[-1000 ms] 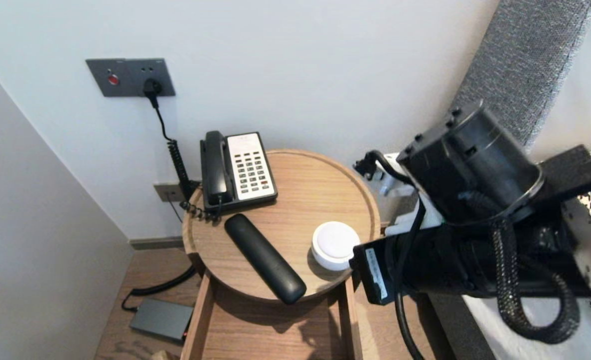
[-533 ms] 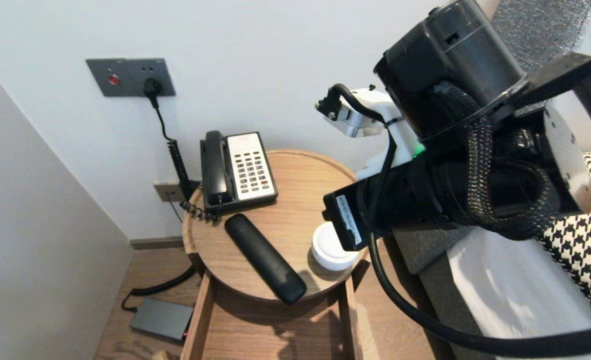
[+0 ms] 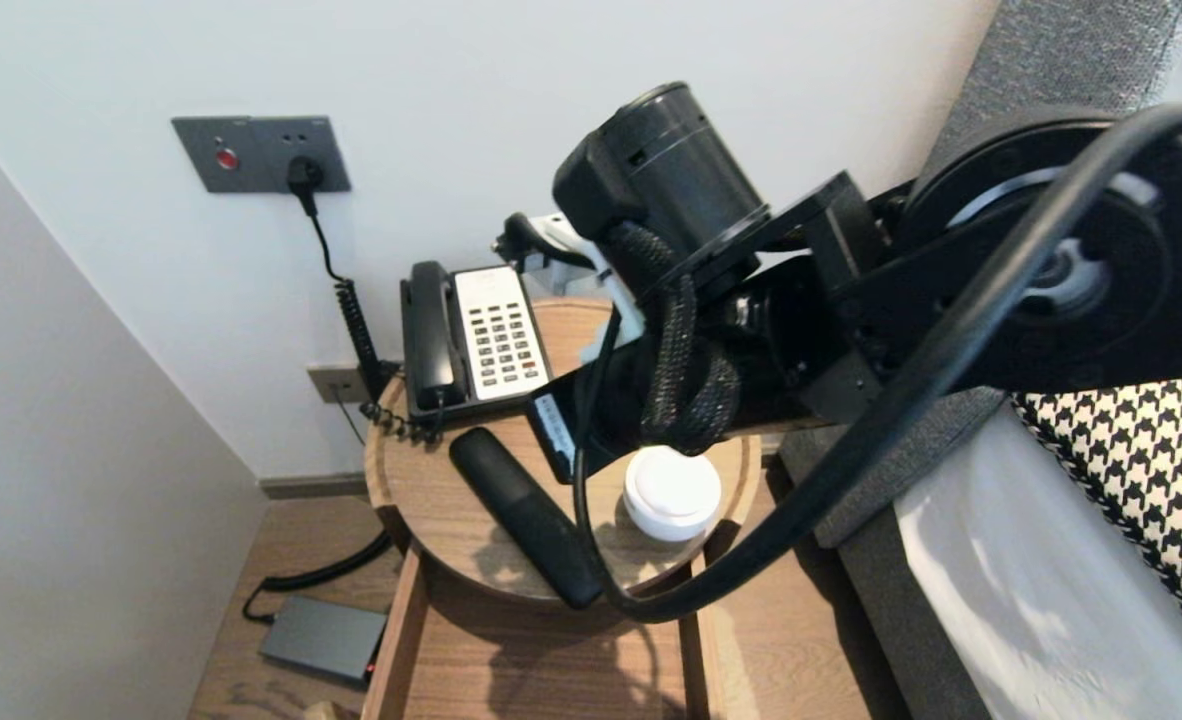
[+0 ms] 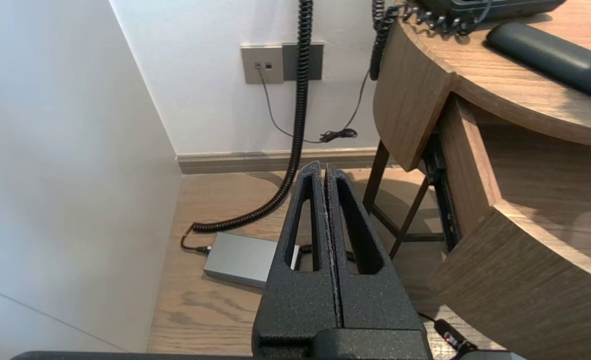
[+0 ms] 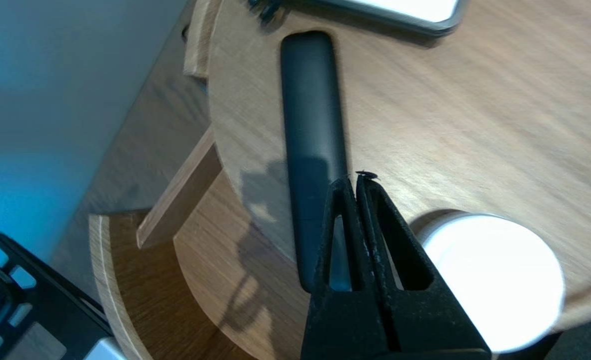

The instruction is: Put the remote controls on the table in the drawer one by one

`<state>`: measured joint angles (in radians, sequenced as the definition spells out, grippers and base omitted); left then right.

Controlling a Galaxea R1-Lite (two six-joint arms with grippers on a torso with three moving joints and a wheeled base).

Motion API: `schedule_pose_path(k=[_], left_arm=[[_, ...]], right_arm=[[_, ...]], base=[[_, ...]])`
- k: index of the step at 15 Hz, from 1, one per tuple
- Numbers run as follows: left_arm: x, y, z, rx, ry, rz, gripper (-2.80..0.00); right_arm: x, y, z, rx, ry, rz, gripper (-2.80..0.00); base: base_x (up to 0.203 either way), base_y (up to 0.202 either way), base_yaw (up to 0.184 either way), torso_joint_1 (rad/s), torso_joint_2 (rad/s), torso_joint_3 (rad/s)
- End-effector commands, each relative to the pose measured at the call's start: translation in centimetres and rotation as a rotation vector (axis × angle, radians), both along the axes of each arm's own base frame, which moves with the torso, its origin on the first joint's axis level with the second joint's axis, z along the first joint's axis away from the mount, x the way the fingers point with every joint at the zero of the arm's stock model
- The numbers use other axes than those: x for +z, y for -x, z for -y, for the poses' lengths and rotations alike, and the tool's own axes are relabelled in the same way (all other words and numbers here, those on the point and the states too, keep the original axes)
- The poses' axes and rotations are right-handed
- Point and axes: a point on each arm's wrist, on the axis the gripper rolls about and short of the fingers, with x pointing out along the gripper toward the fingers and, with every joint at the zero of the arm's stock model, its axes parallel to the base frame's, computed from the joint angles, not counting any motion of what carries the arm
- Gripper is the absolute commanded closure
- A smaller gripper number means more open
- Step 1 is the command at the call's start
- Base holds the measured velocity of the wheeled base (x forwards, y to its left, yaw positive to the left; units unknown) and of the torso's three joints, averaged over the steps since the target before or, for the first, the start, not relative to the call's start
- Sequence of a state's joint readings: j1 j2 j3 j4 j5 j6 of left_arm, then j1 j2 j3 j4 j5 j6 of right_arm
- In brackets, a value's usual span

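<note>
The remote (image 3: 526,515) lies flat and slantwise on the round bedside table (image 3: 406,500). Its far end is just short of the telephone (image 3: 476,335). Its near end sticks out past the table's front rim, above the open drawer (image 3: 541,660). It looks simply laid down there, within reach of the bed. The overhang leaves that end free on all sides.

The right gripper (image 5: 355,177) hangs over it on an arm reaching in from the bed side. Its fingers are pressed tight together with nothing between them. In the wrist view the tips sit above the remote's (image 5: 313,125) edge, on the side facing the white tub (image 5: 495,280). Whether they touch the remote I cannot tell; the shadow thrown on it suggests they are a little above.

The white tub (image 3: 671,490) stands near the remote but apart from it, close to the rim. The telephone is pushed back against the wall, probably because its leads run to the wall there. A coiled cable (image 3: 356,320) drops from the wall socket (image 3: 261,153) towards a grey box (image 3: 323,637) on the floor.

The left gripper (image 4: 324,167) is parked low beside the table, also fully closed and empty, pointing nearly level towards the wall.
</note>
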<state>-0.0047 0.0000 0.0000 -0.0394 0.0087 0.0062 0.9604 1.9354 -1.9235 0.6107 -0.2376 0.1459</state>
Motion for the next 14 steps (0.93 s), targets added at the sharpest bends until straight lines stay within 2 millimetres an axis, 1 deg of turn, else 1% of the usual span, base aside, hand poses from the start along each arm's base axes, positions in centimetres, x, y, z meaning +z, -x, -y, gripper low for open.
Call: schedule_pose_path(k=[1, 2, 3, 6, 8, 10, 14], left_arm=[[-0.3, -0.1, 0.0, 0.001, 0.000, -0.007, 0.00], [-0.3, -0.1, 0.0, 0.001, 0.000, -0.007, 0.00], [-0.3, -0.1, 0.0, 0.001, 0.000, -0.007, 0.00], [-0.3, -0.1, 0.0, 0.001, 0.000, -0.007, 0.00], [-0.3, -0.1, 0.0, 0.001, 0.000, -0.007, 0.00], [-0.3, -0.1, 0.0, 0.001, 0.000, -0.007, 0.00], [-0.3, -0.1, 0.0, 0.001, 0.000, -0.007, 0.00]], right_arm=[[-2.5, -0.7, -1.9, 0.022, 0.062, -0.028, 0.00], [-3.1, -1.0, -2.4, 0.021, 0.070, -0.034, 0.00], [-3.6, -1.3, -2.8, 0.021, 0.070, -0.034, -2.80], [-4.2, -1.6, -3.3, 0.024, 0.066, -0.029, -2.80], [-5.4, -2.2, -4.3, 0.027, 0.069, -0.029, -2.80], [-6.4, -2.5, -4.9, 0.030, 0.085, -0.040, -2.80], [-7.9, -3.1, -5.4, 0.022, 0.111, -0.062, -2.80]], base=[[0.000, 0.000, 0.000, 0.000, 0.00, 0.000], [0.000, 0.000, 0.000, 0.000, 0.00, 0.000], [0.000, 0.000, 0.000, 0.000, 0.00, 0.000], [0.000, 0.000, 0.000, 0.000, 0.00, 0.000], [0.000, 0.000, 0.000, 0.000, 0.00, 0.000], [0.000, 0.000, 0.000, 0.000, 0.00, 0.000], [0.000, 0.000, 0.000, 0.000, 0.00, 0.000]])
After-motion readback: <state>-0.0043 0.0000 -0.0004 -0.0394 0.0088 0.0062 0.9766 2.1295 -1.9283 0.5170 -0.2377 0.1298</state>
